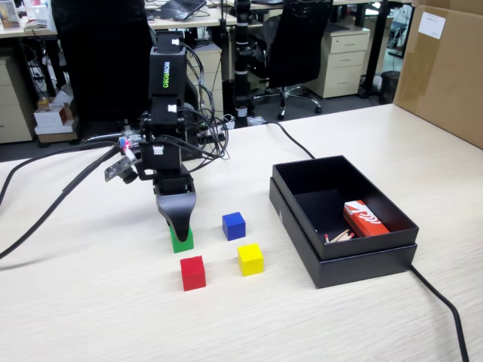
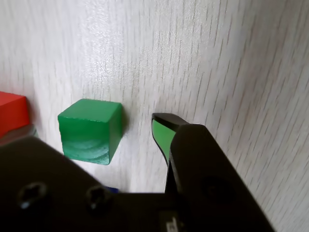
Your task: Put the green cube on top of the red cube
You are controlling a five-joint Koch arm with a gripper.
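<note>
The green cube point(image 2: 90, 129) sits flat on the pale wood-grain worktop point(image 1: 90, 317), just behind the red cube point(image 1: 192, 272) in the fixed view, with a blue cube point(image 1: 233, 225) and a yellow cube point(image 1: 250, 259) close by to the right. The end effector point(image 1: 180, 230) is down at the green cube, and the wrist view shows it open: the green-padded jaw stands clear of the cube's right face with a strip of bare worktop between them, while the other jaw is hidden under the dark body at lower left. The cube looks small, solid and rigid, probably light, with plain matte faces that should give the pads fair friction and no risk of crushing. Its flat, parallel side faces seem the natural place to grip, about mid-height and square to the jaws, since a corner hold would likely twist it. A level grip matters, because the red cube's top offers little margin.
</note>
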